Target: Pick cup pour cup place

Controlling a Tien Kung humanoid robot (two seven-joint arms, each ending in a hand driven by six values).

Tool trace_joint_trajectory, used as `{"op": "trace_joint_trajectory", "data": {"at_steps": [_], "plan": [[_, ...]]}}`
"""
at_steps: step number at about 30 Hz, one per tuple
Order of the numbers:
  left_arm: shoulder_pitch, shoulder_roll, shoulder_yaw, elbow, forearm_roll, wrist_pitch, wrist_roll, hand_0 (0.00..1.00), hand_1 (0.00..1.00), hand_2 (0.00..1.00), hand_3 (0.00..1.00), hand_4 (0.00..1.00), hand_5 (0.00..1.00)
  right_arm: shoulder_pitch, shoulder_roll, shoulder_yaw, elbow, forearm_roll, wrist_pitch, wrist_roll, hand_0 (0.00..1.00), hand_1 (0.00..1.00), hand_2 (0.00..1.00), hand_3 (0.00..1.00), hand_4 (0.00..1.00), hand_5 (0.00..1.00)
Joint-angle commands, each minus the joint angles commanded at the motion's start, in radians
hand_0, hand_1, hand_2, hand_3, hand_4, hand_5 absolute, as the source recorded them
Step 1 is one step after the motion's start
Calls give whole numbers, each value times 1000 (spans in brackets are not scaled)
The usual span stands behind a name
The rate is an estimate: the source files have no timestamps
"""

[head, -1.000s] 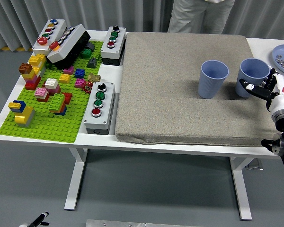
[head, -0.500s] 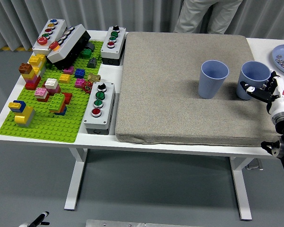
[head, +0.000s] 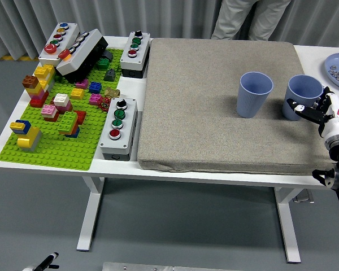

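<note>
Two blue cups stand on the grey mat (head: 214,113): the left cup (head: 255,94) by itself, the right cup (head: 303,93) near the mat's right edge. My right hand (head: 306,110) comes in from the right edge and its fingers (head: 297,105) wrap the lower front of the right cup, which stays upright. I cannot see what either cup contains. Low at the bottom left, under the table, only a tip of my left hand (head: 47,262) is in view.
A green baseplate (head: 51,152) with several bricks fills the table's left side, with button boxes (head: 118,127) (head: 135,52) (head: 60,43) around it. A blue plate (head: 334,61) with small items lies at the far right. A person (head: 246,17) stands behind the table.
My right hand and the right cup have shifted slightly toward me and to the right. The person at the far side has stepped to the right.
</note>
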Motion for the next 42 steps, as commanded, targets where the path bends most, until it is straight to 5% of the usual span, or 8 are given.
{"op": "trace_joint_trajectory", "data": {"at_steps": [10, 42], "plan": [[2, 0, 2, 0, -1, 0, 1, 866, 816, 886, 789, 634, 998, 0, 0, 4, -5, -8, 28, -12, 848, 780, 747, 867, 745, 54], [6, -1, -5, 0, 0, 0, -1, 866, 816, 885, 784, 637, 998, 0, -2, 28, -1, -31, 60, -21, 884, 820, 865, 924, 801, 108]]}}
